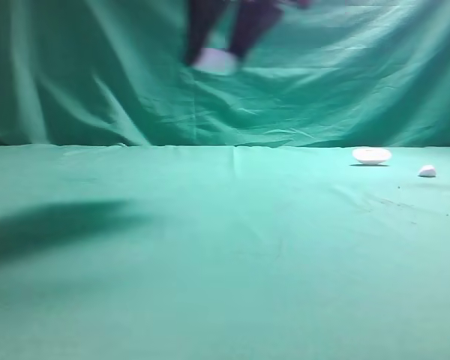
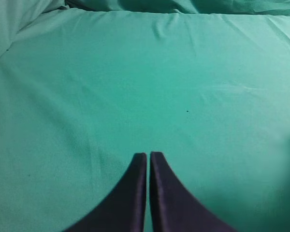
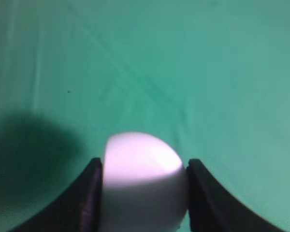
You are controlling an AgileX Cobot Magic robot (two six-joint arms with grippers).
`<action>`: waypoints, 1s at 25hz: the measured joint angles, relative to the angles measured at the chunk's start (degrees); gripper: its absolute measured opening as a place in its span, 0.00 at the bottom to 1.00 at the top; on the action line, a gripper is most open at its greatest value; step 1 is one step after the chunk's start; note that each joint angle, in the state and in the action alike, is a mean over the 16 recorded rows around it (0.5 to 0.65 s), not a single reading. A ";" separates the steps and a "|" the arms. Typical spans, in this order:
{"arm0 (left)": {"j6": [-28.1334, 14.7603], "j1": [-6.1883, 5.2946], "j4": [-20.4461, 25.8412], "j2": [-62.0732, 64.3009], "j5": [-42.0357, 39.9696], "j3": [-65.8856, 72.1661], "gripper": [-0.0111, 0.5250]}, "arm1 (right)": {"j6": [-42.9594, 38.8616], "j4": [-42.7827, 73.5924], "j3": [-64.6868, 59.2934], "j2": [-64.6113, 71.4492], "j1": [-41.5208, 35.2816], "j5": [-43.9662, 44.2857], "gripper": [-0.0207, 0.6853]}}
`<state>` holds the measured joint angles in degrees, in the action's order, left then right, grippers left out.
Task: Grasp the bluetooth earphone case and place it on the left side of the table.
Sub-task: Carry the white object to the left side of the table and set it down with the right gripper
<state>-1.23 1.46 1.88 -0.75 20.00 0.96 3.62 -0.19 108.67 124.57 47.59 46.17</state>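
Two white bits are sitting far over on the right of the table [image 1: 210, 247] in the high view: a shallow dish-like object [image 1: 371, 155] near the back edge and a tiny pebble-like piece [image 1: 427, 172] just to its right and a little nearer. Up top, against the green backdrop [image 1: 75, 67], the right gripper [image 1: 221, 52] is hanging blurred, dark fingers pointing down with something white, the bluetooth earphone case [image 1: 214, 61], showing at their tips. It is riding well above the cloth, a touch left of the middle. A broad dark shadow [image 1: 52, 225] is lying across the left of the table.

From the left wrist view, the left gripper [image 2: 148, 155] is hovering over bare wrinkled green cloth, its two dark fingers pressed almost together with only a thin slit between them and nothing caught there.

From the right wrist view, the case [image 3: 142, 179] is filling the gap between the two dark fingers [image 3: 89, 193], which are standing partway apart and pressing against its rounded sides. Its smooth white dome is poking out past the tips, with green cloth and a soft shadow spreading below it.
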 joint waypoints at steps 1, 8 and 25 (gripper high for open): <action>0.00 0.00 0.00 0.00 0.00 0.00 0.02 | 0.02 -0.16 1.55 1.67 0.77 -0.18 0.48; 0.00 0.00 0.00 0.00 0.00 0.00 0.02 | 0.05 -1.39 7.95 9.91 3.47 -1.34 0.56; 0.00 0.00 0.00 0.00 0.00 0.00 0.02 | -3.81 -2.44 9.24 0.81 2.83 13.08 0.47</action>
<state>-1.23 1.46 1.88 -0.75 20.00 0.96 -0.19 -2.63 117.91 125.37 50.42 59.25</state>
